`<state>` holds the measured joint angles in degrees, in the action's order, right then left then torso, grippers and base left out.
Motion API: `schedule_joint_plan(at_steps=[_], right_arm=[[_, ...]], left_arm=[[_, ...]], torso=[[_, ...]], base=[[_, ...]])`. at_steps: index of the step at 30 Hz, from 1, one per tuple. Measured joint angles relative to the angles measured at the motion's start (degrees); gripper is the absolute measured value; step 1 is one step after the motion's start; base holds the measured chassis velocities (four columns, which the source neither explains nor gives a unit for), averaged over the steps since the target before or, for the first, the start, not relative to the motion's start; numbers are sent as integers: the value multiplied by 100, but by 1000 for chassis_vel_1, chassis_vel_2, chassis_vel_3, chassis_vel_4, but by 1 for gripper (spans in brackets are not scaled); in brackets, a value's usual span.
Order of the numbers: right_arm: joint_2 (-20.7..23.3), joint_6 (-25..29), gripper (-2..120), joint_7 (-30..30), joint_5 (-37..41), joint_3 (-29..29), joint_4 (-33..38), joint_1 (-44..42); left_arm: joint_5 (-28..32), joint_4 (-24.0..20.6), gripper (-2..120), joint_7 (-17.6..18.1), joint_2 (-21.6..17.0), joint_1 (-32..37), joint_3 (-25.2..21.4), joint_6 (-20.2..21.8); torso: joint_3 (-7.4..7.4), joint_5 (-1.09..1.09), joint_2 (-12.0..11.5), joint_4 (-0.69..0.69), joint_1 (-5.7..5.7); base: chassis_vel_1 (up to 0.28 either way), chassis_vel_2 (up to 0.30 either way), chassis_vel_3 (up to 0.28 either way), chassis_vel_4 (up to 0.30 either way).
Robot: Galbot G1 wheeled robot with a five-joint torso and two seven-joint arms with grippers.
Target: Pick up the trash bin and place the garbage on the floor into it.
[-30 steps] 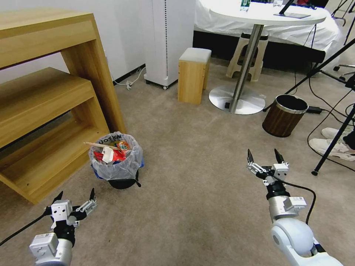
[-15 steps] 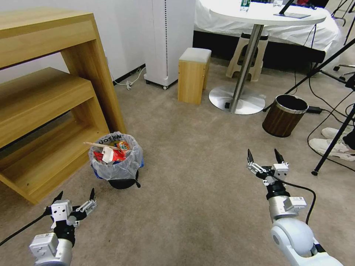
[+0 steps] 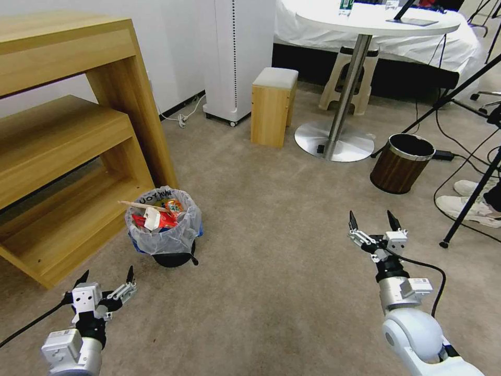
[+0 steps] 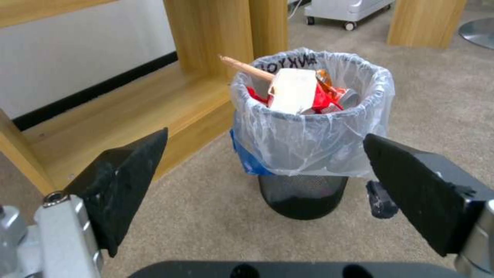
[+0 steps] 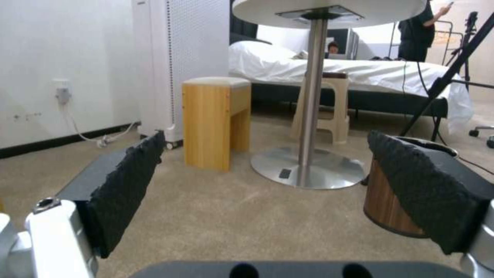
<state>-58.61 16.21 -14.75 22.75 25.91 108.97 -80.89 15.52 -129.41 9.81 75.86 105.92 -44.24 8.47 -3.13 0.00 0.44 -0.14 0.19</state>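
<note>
**Bin full, both claws empty**

Head view: standing on the floor (image 3: pixel 271 292), hard by the foot of the wooden shelf (image 3: pixel 78 172), the bin (image 3: pixel 164 230), upright, liner folded over the rim. Heaped inside, the garbage (image 3: pixel 155 216): red wrappers, a white piece, an orange can, a stick (image 3: pixel 136 205) poking out over the rim toward the shelf. Around the bin, bare carpet, which suggests the collecting is largely done. Hovering low, near the bin but apart from it, the left claw (image 3: pixel 104 279), spread wide, gripping nothing. Well off to the other side, the right claw (image 3: pixel 372 223), likewise spread wide and empty, pointing toward the brown bin (image 3: pixel 401 163) beyond, touching nothing. Judging by the symmetric, raised pose, probably resting between moves rather than reaching.

Left wrist view: framing the bin (image 4: pixel 308 127) squarely between the two dark pads (image 4: pixel 126 181) of the left claw (image 4: pixel 262 170), the gap narrower than the bin itself, no contact with liner or mesh. Showing clearly under the bag, the black mesh wall; sitting on top of the heap, the white piece, with the stick (image 4: pixel 247 67) leaning across. Aiming straight at the bin this way looks like a line-up for a rim or side grasp.

Right wrist view: gaping wide with nothing between the pads (image 5: pixel 129 193), the right claw (image 5: pixel 265 185), facing the round tabletop's steel leg (image 5: pixel 308 104), a wooden stool (image 5: pixel 216 116) and the brown bin (image 5: pixel 386 200) just beside one pad's edge.
</note>
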Motion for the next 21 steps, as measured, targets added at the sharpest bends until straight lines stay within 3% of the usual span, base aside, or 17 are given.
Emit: schedule_joint_plan(at_steps=[21], right_arm=[[0, 0, 100, 0, 0, 0, 0, 0]], left_arm=[[0, 0, 100, 0, 0, 0, 0, 0]], torso=[[0, 0, 0, 0, 0]], base=[[0, 0, 0, 0]])
